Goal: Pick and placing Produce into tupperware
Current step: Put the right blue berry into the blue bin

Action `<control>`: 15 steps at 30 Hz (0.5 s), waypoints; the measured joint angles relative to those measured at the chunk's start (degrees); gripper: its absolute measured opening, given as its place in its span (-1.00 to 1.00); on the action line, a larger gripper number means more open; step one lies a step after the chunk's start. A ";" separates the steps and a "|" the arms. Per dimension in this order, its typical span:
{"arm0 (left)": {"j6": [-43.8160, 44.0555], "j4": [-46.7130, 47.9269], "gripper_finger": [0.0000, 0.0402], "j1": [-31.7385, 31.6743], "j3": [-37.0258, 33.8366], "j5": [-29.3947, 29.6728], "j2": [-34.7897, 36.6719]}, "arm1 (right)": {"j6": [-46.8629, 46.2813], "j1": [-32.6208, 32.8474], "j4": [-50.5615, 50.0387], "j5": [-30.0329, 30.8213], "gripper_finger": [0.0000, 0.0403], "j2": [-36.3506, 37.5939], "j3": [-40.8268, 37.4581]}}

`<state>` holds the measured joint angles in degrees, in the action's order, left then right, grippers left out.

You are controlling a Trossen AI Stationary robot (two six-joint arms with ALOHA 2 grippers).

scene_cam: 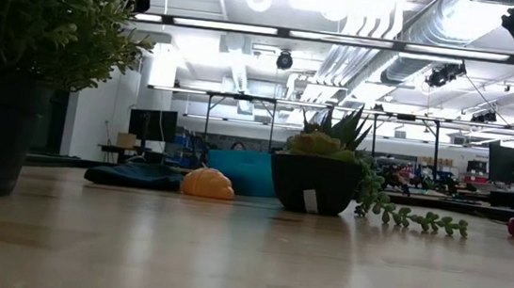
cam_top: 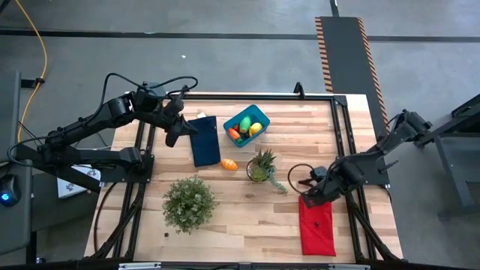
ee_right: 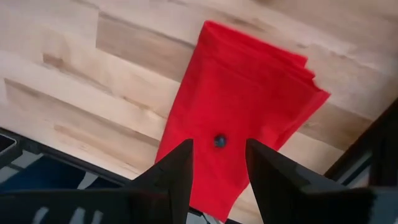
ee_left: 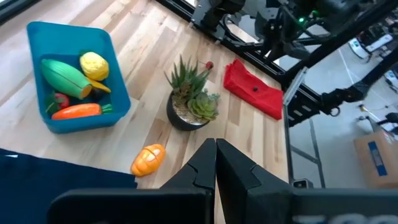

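We see a pale plank table [cam_top: 247, 225] | bushy potted plant [cam_top: 189, 202] near-left | flat dark blue cloth [cam_top: 205, 140] | folded red cloth [cam_top: 317, 225] under the empty, half-open right gripper [ee_right: 217, 163] | glossy blue tupperware [cam_top: 259, 115] far-centre holding green, yellow, orange produce [ee_left: 74, 87] | ribbed orange oval [cam_top: 229, 164] beside the spiky succulent [cam_top: 261, 166] | left gripper [ee_left: 216, 163] pinched closed above the dark blue cloth.

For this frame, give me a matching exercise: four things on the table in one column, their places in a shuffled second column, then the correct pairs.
Things:
1. yellow lemon
2. orange oval
3. red cloth
4. left gripper

Places:
A. below the right gripper
B. inside the blue tub
C. on bare wood beside the dark blue cloth
D. shut, at the dark blue cloth's edge

Pairs: 1-B, 2-C, 3-A, 4-D
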<state>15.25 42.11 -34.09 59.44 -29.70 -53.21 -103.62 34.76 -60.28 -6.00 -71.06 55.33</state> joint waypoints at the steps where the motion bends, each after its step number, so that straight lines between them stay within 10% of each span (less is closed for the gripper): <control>1: -0.01 0.00 -1.00 -0.02 0.00 -0.56 0.00 | -0.53 0.68 0.55 0.04 -0.32 -0.59 0.00; 15: 0.64 -0.05 -1.00 0.00 0.00 -3.14 0.00 | -2.38 9.56 5.77 0.07 -0.32 -9.18 0.11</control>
<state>15.90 42.06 -34.09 59.44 -32.84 -53.21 -106.00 44.31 -54.51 -5.93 -80.25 55.44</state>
